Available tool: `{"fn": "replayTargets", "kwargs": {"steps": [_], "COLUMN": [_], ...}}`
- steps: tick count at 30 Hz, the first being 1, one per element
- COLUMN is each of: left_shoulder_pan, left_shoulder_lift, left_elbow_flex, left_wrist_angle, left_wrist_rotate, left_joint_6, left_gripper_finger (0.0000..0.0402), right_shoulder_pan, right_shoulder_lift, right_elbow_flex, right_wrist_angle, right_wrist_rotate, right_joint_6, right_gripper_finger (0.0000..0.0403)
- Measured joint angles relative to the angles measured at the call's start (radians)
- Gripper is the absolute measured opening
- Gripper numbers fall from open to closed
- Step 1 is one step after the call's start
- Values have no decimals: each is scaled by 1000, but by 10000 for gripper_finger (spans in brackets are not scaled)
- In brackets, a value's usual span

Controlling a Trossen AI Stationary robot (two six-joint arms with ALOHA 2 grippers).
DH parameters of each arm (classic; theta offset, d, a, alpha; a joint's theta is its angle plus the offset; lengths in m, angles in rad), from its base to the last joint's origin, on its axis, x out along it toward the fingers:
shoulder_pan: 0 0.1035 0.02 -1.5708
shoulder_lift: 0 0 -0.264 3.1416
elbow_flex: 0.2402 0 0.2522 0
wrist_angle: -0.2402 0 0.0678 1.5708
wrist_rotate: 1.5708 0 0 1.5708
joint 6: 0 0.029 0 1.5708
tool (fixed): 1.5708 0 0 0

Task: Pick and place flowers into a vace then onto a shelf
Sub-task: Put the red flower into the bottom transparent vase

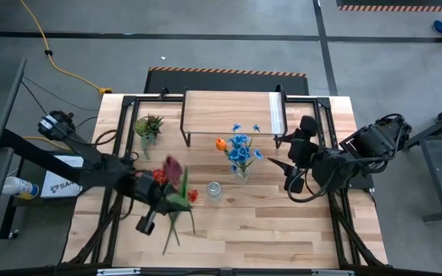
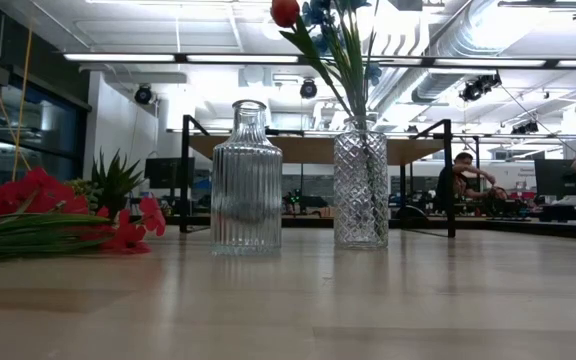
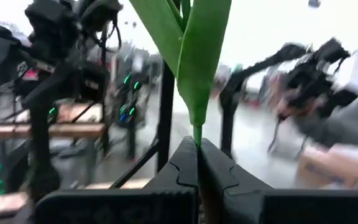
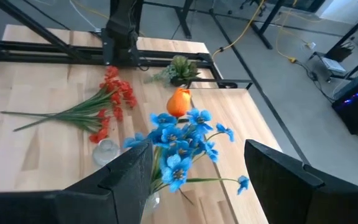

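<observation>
My left gripper (image 3: pixel 197 146) is shut on the green stem of a dark maroon tulip (image 1: pixel 173 167), over the table's left half (image 1: pixel 165 202). The red-bloomed bunch (image 4: pixel 98 109) lies flat on the table below it. The blue bunch (image 4: pixel 179 146) and an orange tulip (image 4: pixel 179 102) stand in a diamond-cut glass vase (image 2: pixel 360 190). An empty ribbed glass vase (image 2: pixel 246 180) stands beside it. My right gripper (image 4: pixel 197 183) hangs open above and to the right of the blue bunch (image 1: pixel 291 170), touching nothing. The shelf (image 1: pixel 232 115) stands at the far edge. My left gripper pinches the maroon tulip's stem (image 3: pixel 196 134) between its two fingertips, just below a long green leaf (image 3: pixel 197 56). The fingers point roughly level, and stem and leaf rise out of them. The tulip is lifted clear of the table, its bloom blurred in the high view.
A small green leafy tuft (image 1: pixel 148 125) stands in a pot at the far left, next to the shelf. Black frame bars (image 1: pixel 125 103) run along the table's sides. Bare wood (image 1: pixel 282 238) lies along the near edge. People sit in the room beyond (image 2: pixel 463 180).
</observation>
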Motion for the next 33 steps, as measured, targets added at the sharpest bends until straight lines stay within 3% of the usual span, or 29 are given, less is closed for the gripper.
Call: {"fn": "replayTargets", "kwargs": {"steps": [7, 15, 28, 33], "left_shoulder_pan": [43, 43, 44, 43], "left_shoulder_lift": [-27, -28, -28, -28], "left_elbow_flex": [-257, -397, -418, -418], "left_wrist_angle": [419, 778, 814, 732], "left_wrist_rotate": [43, 129, 130, -88], "left_joint_6": [-56, -29, -29, -40], "left_gripper_finger": [30, 30, 30, 30], "right_shoulder_pan": [0, 0, 0, 0], "right_shoulder_lift": [0, 0, 0, 0], "right_elbow_flex": [0, 0, 0, 0], "right_wrist_angle": [1, 1, 0, 0], "right_wrist_rotate": [-2, -1, 2, 2], "right_joint_6": [3, -2, -8, -12], "right_gripper_finger": [245, 245, 245, 245]}}
